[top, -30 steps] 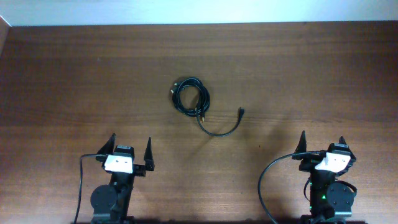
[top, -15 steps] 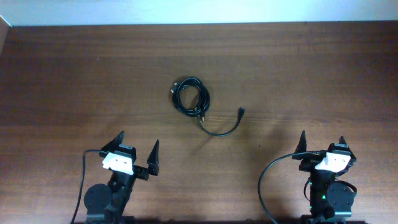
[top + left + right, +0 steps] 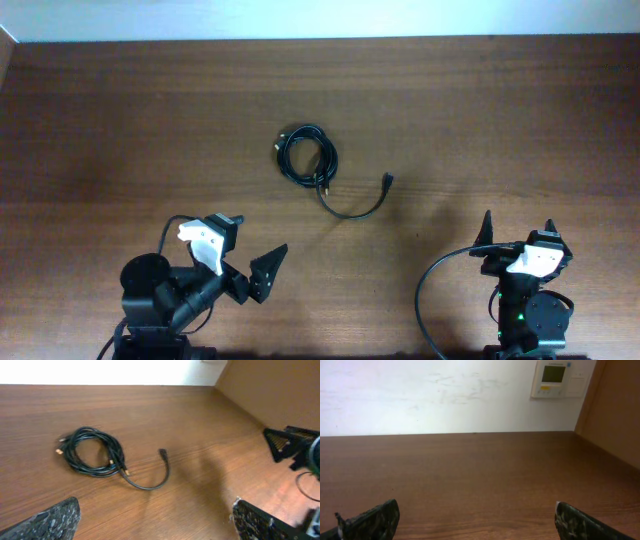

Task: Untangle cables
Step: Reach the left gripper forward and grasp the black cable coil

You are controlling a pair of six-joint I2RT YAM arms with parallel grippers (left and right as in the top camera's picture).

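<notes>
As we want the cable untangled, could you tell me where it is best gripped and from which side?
I'd grip the loose curved tail near its free plug, coming down from above on the right of the coil. That stretch lies flat and alone, clear of the loops.

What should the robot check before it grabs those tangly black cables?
1. Left hand open and empty: ok.
2. Right hand open and empty: ok.
3. Cables seen by the left wrist camera: ok, they lie ahead on the table.
4. Cables seen by the right wrist camera: not ok, only table and wall show.
5. Loose plug end lies apart from the loops: ok.
6. Where strands cross inside the loops: cannot tell.
</notes>
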